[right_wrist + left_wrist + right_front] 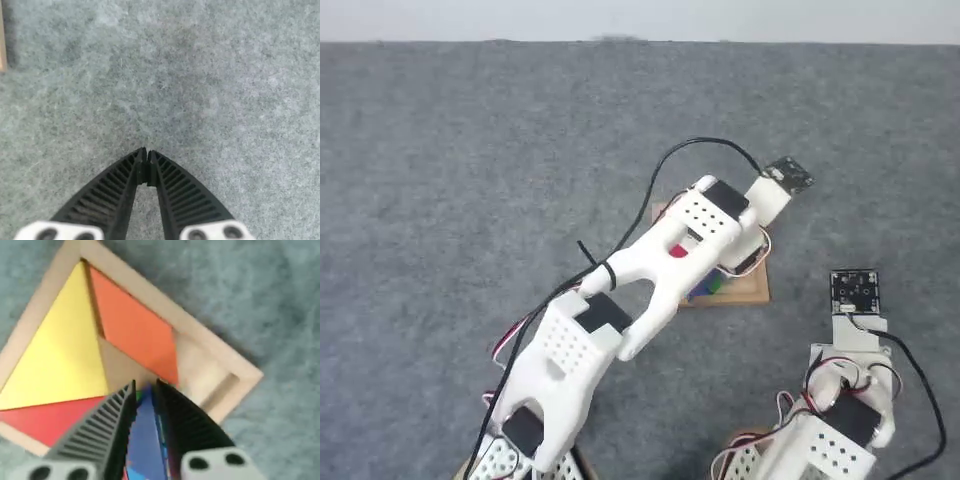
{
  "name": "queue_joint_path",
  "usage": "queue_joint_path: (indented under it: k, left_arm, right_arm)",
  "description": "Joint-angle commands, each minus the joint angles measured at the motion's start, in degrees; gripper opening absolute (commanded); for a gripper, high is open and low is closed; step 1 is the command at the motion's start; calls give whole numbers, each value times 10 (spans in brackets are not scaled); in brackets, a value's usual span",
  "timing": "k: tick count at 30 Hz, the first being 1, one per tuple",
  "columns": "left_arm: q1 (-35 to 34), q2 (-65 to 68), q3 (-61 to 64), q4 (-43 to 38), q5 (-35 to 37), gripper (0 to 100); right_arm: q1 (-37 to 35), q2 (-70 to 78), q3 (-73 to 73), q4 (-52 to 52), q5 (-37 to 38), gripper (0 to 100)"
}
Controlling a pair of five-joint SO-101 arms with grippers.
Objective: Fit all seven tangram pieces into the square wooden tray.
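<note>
The square wooden tray (pixel 210 342) lies on the grey mat, with a bare patch of its floor showing. In it are a large yellow triangle (pixel 65 355), an orange parallelogram (pixel 135 330) and a red triangle (pixel 45 417). My left gripper (pixel 145 387) hangs over the tray, shut on a blue piece (pixel 145 435) held on edge, with a sliver of green (pixel 139 395) at its tip. In the high view the left arm (pixel 660 260) covers most of the tray (pixel 748 290). My right gripper (pixel 146 154) is shut on nothing, above bare mat.
Grey felt mat (pixel 470 150) covers the whole table. The right arm (pixel 840 400) is folded back at the near right, to the right of the tray. A strip of the tray's wooden edge (pixel 2 45) shows in the right wrist view.
</note>
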State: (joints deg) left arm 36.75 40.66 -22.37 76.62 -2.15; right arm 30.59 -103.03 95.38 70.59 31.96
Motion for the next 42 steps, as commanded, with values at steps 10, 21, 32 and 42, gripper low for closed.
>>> queue_joint_path:
  k: [10,21,32,42]
  left_arm:
    - [-95,-134,-44,71,9,98]
    - [-120,-301,297,-28,8,70]
    - [-80,-356,421,-96,7,70]
    - [-6,-243,369,-103,12,69]
  right_arm:
    - [4,-7,9,4,10,9]
    - [4,-7,9,4,10,9]
    - [4,-7,9,4,10,9]
    - [4,-7,9,4,10,9]
